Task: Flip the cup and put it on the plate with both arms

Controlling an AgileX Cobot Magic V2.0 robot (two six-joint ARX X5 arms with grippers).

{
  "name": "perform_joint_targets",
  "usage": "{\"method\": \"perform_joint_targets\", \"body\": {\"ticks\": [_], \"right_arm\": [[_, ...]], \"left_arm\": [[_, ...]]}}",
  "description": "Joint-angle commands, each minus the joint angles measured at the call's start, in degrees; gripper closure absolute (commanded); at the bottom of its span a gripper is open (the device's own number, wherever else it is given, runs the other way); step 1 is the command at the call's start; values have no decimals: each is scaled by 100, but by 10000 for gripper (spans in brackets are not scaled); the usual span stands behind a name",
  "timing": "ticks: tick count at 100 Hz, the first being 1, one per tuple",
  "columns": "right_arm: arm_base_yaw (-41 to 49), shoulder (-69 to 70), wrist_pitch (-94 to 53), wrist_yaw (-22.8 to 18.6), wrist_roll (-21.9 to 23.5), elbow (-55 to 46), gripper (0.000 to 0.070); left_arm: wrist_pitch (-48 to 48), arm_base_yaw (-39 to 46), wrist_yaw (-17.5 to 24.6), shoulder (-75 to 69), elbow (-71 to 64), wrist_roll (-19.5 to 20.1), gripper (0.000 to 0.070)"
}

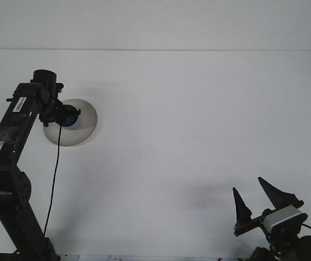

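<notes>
A pale round plate (86, 120) lies on the white table at the left. My left gripper (67, 116) reaches over the plate's left half, seen from behind, shut on a blue cup (72, 118). A bit of the cup's light outside shows at its lower right. Whether the cup touches the plate I cannot tell. My right gripper (247, 184) stands open at the bottom right with nothing between its two black pointed fingers (241, 205), far from the plate.
A black cable (55, 179) hangs from the left wrist down along the left arm (8, 147). The table's far edge runs along the top, below a white wall.
</notes>
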Motion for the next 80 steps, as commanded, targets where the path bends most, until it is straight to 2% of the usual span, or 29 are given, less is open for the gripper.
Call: {"method": "perform_joint_targets", "body": {"ticks": [1, 13, 17, 21, 33, 36, 39, 80], "right_arm": [[48, 9, 37, 7, -39, 9, 181], [48, 9, 37, 7, -39, 7, 181], [48, 9, 39, 7, -42, 7, 181], [48, 9, 37, 7, -42, 7, 181], [48, 9, 37, 7, -42, 7, 181], [48, 9, 37, 7, -42, 7, 181], [48, 9, 37, 7, -42, 7, 181], [48, 9, 46, 4, -44, -13, 181]], "left_arm": [[-26, 15, -15, 247, 151, -81, 693], [-20, 17, -15, 323, 151, -98, 679], [20, 15, -11, 323, 151, -140, 652], [85, 15, 7, 321, 151, -227, 577], [59, 15, 33, 299, 264, -249, 243], [33, 15, 33, 299, 323, -251, 189], [-20, 15, 33, 299, 396, -251, 163], [-627, 17, 33, -378, 1392, -398, 156]]}}
